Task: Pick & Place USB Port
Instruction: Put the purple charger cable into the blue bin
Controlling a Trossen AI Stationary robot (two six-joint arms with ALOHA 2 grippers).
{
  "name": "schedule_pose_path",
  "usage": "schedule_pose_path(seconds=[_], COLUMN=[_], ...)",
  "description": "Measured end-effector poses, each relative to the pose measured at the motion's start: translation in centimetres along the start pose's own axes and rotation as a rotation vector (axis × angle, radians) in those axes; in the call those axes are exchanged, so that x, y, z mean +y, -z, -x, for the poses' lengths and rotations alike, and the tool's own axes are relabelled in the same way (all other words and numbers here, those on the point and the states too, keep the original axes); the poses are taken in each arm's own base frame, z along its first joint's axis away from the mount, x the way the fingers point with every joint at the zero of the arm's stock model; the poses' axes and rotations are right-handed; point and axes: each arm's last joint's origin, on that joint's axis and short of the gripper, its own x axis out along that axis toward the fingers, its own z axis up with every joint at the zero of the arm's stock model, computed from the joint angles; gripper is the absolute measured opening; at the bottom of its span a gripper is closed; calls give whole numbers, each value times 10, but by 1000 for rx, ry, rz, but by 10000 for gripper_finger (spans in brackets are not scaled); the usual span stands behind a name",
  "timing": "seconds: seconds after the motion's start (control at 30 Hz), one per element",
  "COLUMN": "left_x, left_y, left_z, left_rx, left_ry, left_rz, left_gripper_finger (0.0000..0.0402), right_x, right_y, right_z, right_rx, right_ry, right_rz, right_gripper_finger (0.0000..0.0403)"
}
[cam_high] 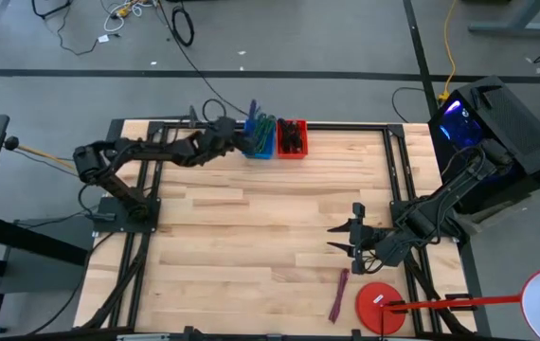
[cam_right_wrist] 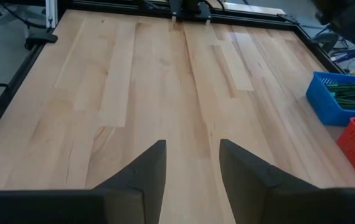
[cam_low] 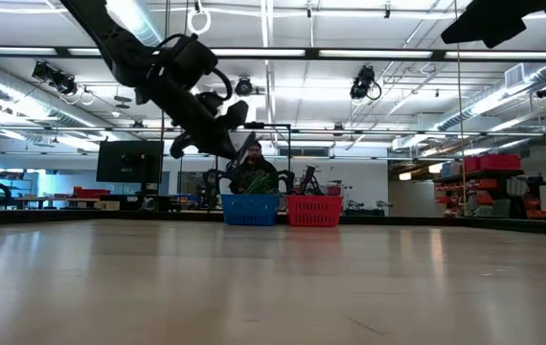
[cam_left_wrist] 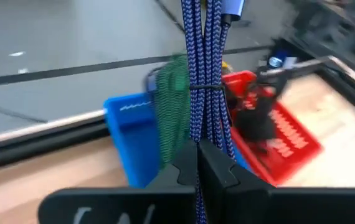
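1. The blue braided USB cable (cam_left_wrist: 203,68), a bundle bound by a thin tie, is pinched between the closed fingers of the left gripper (cam_left_wrist: 197,163); its long axis runs crosswise to the fingers, with a silvery plug end farthest from them.
2. In the high view the cable (cam_high: 254,117) is above the blue bin (cam_high: 260,142), pointing toward the table's far edge.
3. The blue bin holds green cables (cam_left_wrist: 172,106).
4. A red bin (cam_high: 292,138) touches the blue bin's right side and holds dark items.
5. A purple cable (cam_high: 339,295) lies flat well away from the blue bin, near the table's front edge, beside a red disc (cam_high: 381,307).
6. The right gripper (cam_high: 345,237) hovers near that purple cable, fingers partly open and empty.
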Motion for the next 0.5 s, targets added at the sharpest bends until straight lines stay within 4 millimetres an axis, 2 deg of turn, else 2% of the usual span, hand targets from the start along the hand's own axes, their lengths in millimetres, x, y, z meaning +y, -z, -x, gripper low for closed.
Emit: schedule_pose_path(seconds=[0.13, 0.5], left_x=[5, -6], left_y=[10, 5], left_z=[2, 1], left_rx=[-25, -205], left_ry=[-67, -34], left_rz=[49, 120], left_gripper_finger=[1, 1], right_x=[0, 0], right_y=[0, 0], right_z=[0, 0], right_rx=[0, -1], right_ry=[0, 0], right_rz=[0, 0], right_gripper_finger=[150, 150])
